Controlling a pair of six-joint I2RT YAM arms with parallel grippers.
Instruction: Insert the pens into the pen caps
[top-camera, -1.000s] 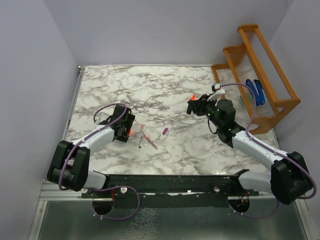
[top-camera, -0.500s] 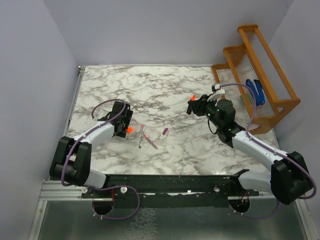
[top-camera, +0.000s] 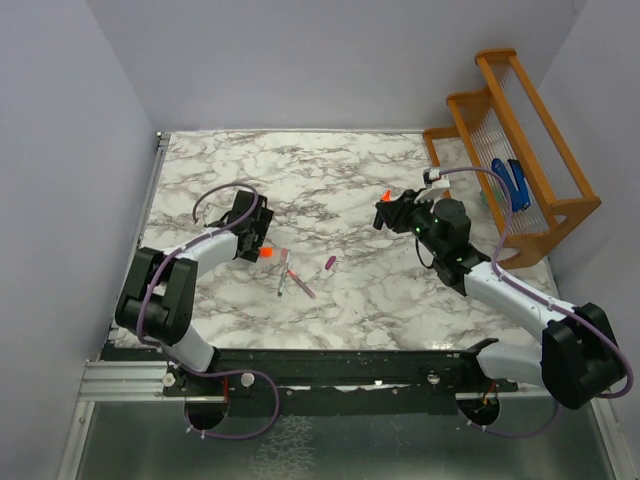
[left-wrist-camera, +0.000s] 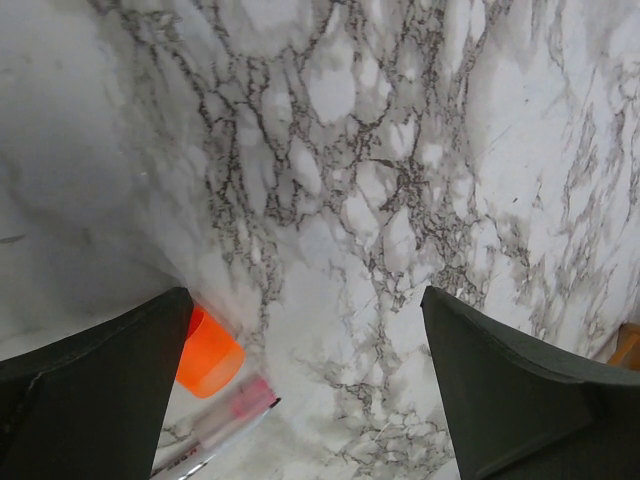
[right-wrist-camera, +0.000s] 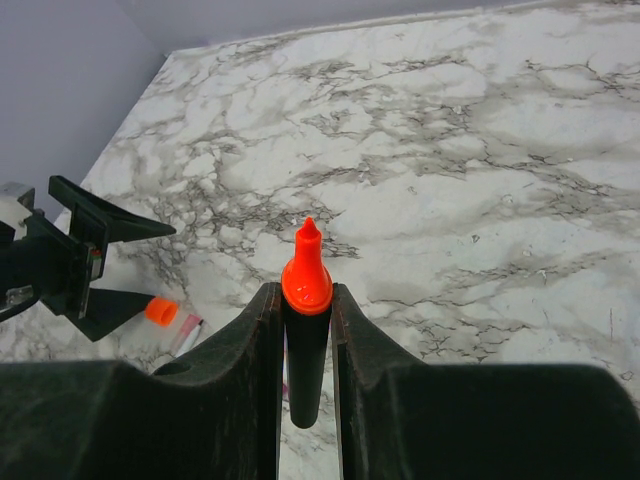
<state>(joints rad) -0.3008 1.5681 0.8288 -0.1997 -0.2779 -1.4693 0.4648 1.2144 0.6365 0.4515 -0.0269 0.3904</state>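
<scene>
My right gripper (top-camera: 390, 212) is shut on the stubby black marker (right-wrist-camera: 307, 345), whose orange tip (right-wrist-camera: 306, 270) points up between the fingers above the table. My left gripper (top-camera: 251, 236) is open and low over the marble. The orange cap (top-camera: 264, 254) lies on the table beside its left finger (left-wrist-camera: 110, 370) in the left wrist view (left-wrist-camera: 207, 355); I cannot tell if they touch. The whitish-grey pen with pink end (top-camera: 283, 272) and the slim pink pen (top-camera: 301, 283) lie just right of the cap. The magenta cap (top-camera: 329, 264) lies further right.
An orange wooden rack (top-camera: 520, 150) stands at the back right edge with blue chunky objects (top-camera: 515, 180) in it. Grey walls close the left, back and right sides of the marble table (top-camera: 300, 170).
My left gripper has moved toward the back of the table and a little right. The orange cap has shifted slightly the same way. The right arm and marker have not moved.
</scene>
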